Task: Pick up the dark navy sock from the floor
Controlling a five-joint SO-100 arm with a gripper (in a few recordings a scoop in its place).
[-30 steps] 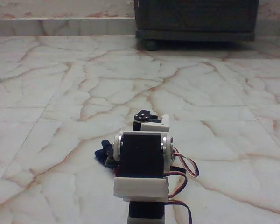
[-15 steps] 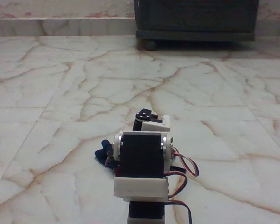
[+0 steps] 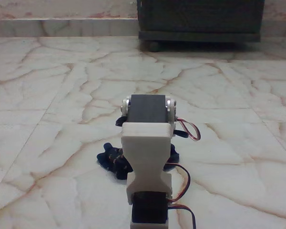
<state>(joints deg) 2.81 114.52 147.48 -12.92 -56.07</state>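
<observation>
One sock (image 3: 109,160) (dark navy) | floor (image 3: 52,95) beside arm | fingers hidden, state unclear

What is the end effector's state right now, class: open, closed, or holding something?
End effector: cannot be told; it is hidden behind the arm, which stands in front of the sock on the floor.

A dark cabinet (image 3: 200,19) stands ahead of me at the top of the fixed view, right of centre. One round foot (image 3: 154,46) shows under its left front corner, and the base casts a shadow beneath it. To the cabinet's left, a low pale ledge (image 3: 62,26) with reddish veins runs along the back, below a pale wall (image 3: 62,7).
</observation>
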